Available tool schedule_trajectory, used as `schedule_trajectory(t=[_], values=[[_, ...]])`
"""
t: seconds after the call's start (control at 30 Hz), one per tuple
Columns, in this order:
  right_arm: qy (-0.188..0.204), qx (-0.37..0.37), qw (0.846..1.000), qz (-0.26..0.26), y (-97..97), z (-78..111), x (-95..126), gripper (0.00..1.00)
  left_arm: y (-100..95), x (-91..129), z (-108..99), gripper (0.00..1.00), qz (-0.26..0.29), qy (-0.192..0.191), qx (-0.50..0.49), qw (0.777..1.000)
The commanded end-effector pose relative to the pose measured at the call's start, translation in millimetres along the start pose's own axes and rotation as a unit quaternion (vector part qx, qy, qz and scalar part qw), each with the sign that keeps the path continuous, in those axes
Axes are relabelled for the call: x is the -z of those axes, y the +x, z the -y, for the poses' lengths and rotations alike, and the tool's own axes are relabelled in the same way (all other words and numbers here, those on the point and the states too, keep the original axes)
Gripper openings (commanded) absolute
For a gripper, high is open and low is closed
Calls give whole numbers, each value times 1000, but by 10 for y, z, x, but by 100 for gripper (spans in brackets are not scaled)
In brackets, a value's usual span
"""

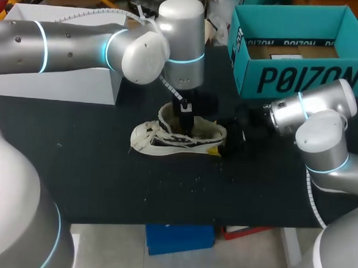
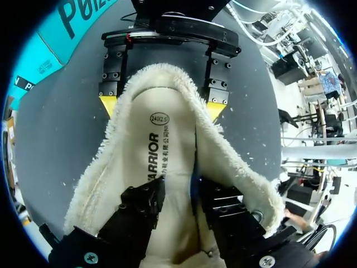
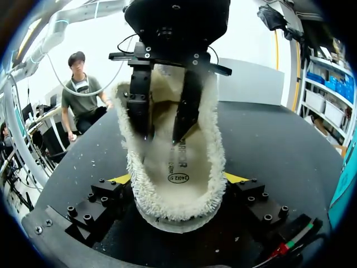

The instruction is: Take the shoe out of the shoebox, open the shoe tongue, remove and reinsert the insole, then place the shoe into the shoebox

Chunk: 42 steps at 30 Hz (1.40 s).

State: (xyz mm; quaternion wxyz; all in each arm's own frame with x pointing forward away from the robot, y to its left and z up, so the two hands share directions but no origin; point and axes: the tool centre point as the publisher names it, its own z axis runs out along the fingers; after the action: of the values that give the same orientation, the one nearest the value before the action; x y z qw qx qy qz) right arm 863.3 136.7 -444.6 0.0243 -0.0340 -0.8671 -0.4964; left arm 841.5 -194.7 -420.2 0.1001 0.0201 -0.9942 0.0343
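closest under the left wrist camera, the left gripper [image 2: 178,195] was sunk into the mouth of the shoe [image 2: 162,75], right over the pale insole [image 2: 162,145]. whether it was clenched on the insole or merely resting on it could not be told. the shoe, low and cream with a thick fleece collar, stood on the dark table [image 1: 104,178] outside the box, toe toward the left arm's side and heel toward the right. the right gripper [image 2: 162,107] was clenched on the heel, one yellow tip pressed into the fleece on each side. the teal shoebox [image 1: 290,80] sat open, well apart at the far right of the table, and a white box [image 1: 55,82] stood at the far left. the insole looked seated in the shoe, so the insole step seemed to be in hand. the likely trouble was that the soft fleece might give under the right gripper, letting the heel slip, so the whole shoe would rise with the insole on any upward pull. a shallow hold could also let the insole fold or drop back crooked. only the wrist views showed the insole and the heel clamp. the head view hid both under the left arm's wrist, yet it alone showed the toe, the loose laces and the way to the box.
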Motion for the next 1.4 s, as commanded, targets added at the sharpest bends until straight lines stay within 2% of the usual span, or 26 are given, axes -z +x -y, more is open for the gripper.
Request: schedule_trajectory(t=[0.03, 0.17, 0.23, 0.37, 0.5, 0.63, 0.7, 0.73, 0.97, 1.1, 1.4], values=[[1, -1, 1000, 0, -18, 2, -4, 0, 68, -103, -84, 40, 51, -6, 7, 999], [1, -1, 1000, 0, -18, 2, -4, 0, 46, -122, -117, 39, 86, -4, 18, 996], [1, -1, 1000, 0, -18, 2, -4, 0, 37, -156, -123, 39, 111, -26, 19, 993], [1, -1, 1000, 0, -18, 2, -4, 0, 40, -194, -121, 38, 158, -40, 30, 986], [1, -1, 1000, 0, -18, 2, -4, 0, -35, -186, -151, 36, 217, -54, 40, 974], [1, -1, 1000, 0, -18, 2, -4, 0, -69, -190, -153, 42, 263, -56, 35, 963], [1, -1, 1000, 0, -18, 2, -4, 0, -108, -205, -155, 28, 282, -49, 35, 957], [1, -1, 1000, 0, -18, 2, -4, 0, -125, -210, -160, 27, 290, -44, 36, 955], [1, -1, 1000, 0, -18, 2, -4, 0, -230, -139, -201, 36, 343, -7, 41, 938], [1, -1, 1000, 0, -18, 2, -4, 0, -289, -84, -239, 33, 367, 19, 46, 929], [1, -1, 1000, 0, -18, 2, -4, 0, -350, -136, -267, 31, 365, 51, 56, 928]])
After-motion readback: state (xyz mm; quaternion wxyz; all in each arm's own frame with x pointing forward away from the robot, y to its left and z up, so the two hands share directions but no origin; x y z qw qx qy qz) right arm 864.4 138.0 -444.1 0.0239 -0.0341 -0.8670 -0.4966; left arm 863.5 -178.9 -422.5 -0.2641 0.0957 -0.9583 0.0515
